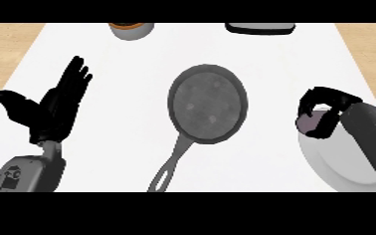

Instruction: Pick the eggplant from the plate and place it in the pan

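Nearest you, at the lower left, your left hand [57,104] rests with fingers straight and spread, pointing up the counter; leave it parked there, well apart from the work.

Down at the lower right sits the white plate [334,167], and over its upper rim your right hand [325,110] has its fingers curled round the eggplant [316,123], a dull purple shape showing between fingers and thumb. It looks like the grasp is made or nearly made, with the eggplant at the plate's far edge, not yet in the pan. Whether it has cleared the plate you cannot tell from above, so raise it straight up before you travel, lest it drag on the rim.

Between the two hands lies the pan [208,104], dark and round, with its handle [170,167] running toward you. Carry leftward across the bare counter and aim for the middle of the pan, keeping away from the handle side. Lower until the eggplant is just above the pan's floor, then let the fingers uncurl.

Farther back, an orange-rimmed grey cup [132,30] and a dark tray-like object [260,28] stand near the far edge, clear of your path.
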